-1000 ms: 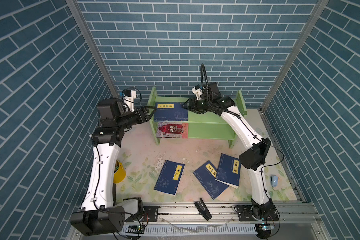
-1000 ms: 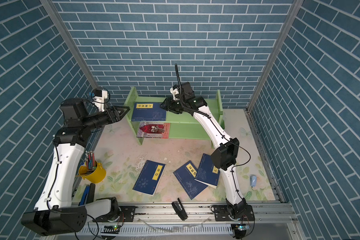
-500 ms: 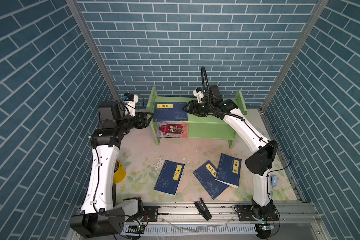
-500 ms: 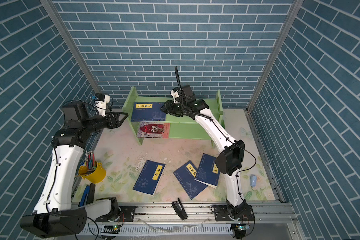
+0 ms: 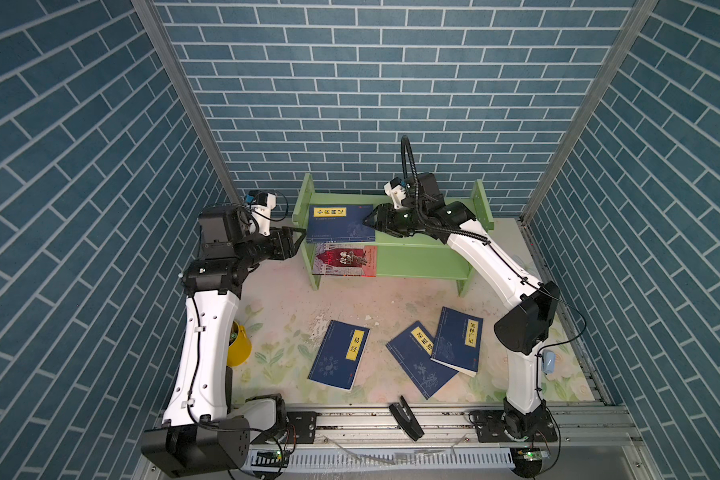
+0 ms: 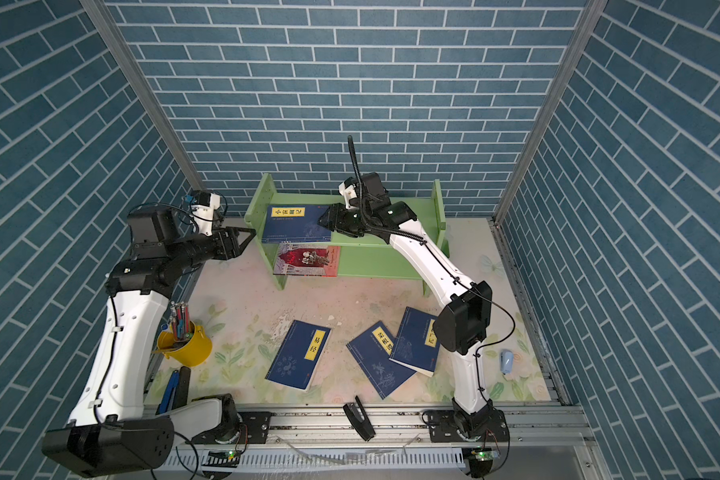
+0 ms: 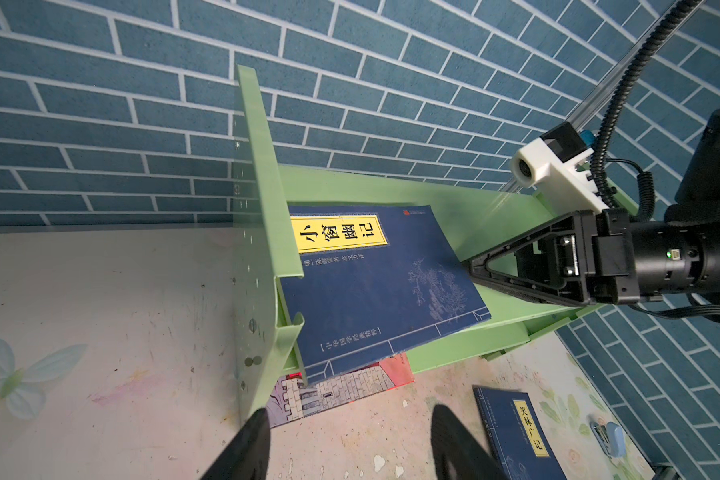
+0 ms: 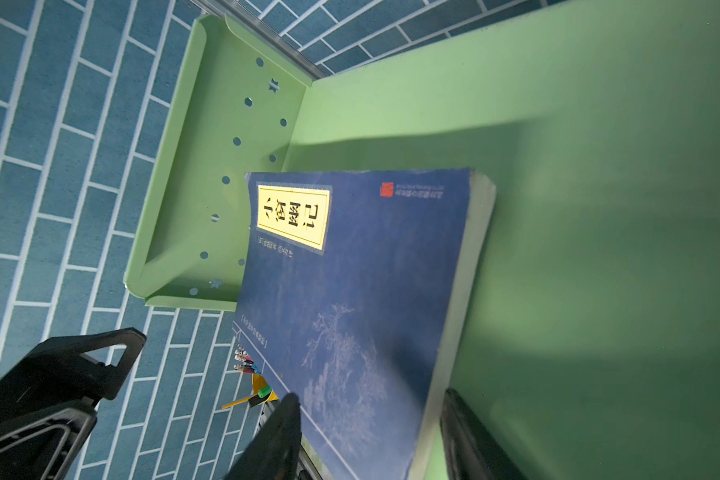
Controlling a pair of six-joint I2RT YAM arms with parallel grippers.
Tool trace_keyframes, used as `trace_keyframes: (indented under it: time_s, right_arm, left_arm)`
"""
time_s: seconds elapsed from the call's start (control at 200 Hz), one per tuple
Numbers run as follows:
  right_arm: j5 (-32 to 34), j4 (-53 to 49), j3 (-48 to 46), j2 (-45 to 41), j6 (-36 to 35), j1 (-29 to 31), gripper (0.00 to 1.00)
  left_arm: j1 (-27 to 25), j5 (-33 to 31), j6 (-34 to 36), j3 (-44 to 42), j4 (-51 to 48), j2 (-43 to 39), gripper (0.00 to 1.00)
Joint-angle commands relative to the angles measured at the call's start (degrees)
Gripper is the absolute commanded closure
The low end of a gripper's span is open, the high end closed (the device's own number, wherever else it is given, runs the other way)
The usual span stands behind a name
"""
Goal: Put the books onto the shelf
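The right tool (image 5: 367, 220) is standing half open at the blue book (image 5: 341, 224) on the shelf's (image 5: 420, 262) upper tier. The right wrist view is showing one finger (image 8: 283, 428) over the cover and the other beside the page edge, clamping nothing. The book is lying against the side panel nearest the left tool (image 5: 301, 235), overhanging the tier's front. That tool is hanging wide and empty just outside this panel. The castle book (image 5: 344, 259) is lying on the lower tier. In front of the shelf, a lone blue book (image 5: 337, 353) and an overlapping blue pair (image 5: 441, 349) are lying on the tabletop (image 5: 391, 299). Only a top view is showing the yellow pen cup (image 6: 188, 349) whole.
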Motion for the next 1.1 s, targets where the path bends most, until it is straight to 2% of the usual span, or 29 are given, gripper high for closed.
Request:
trace_keyframes:
  time_s: [0.0,0.32,0.555,0.675,0.84,0.95,1.095]
  right_arm:
    - [-0.91,-1.17,1.78,1.50,1.28,0.73,0.44]
    - [-1.05,-2.89,5.37,3.07,1.21,1.49,0.44]
    - [-0.06,-3.93,4.12,1.80,0.84,2.03,0.44]
    - [0.31,-3.78,2.57,0.78,0.84,2.06,0.44]
    - [0.78,-2.53,-0.12,-1.09,0.83,2.16,0.44]
    - [1.89,-2.58,-0.56,-2.26,0.36,2.08,0.44]
    - [4.04,-3.38,-0.38,-4.67,-1.74,1.97,0.43]
  left_arm:
    - [0.44,0.23,-0.57,0.21,0.91,-0.83,0.37]
    - [0.44,0.34,-1.19,-0.31,1.65,-0.83,0.37]
    - [0.44,-0.94,-0.06,-1.51,2.21,-0.76,0.37]
    - [0.46,-2.82,3.03,-2.71,2.28,-0.72,0.37]
    - [0.60,-8.51,11.09,-5.97,2.01,-0.84,0.38]
    - [0.61,-9.28,14.46,-8.31,2.92,-1.03,0.39]
    - [0.79,-8.80,15.59,-9.01,2.36,-1.11,0.39]
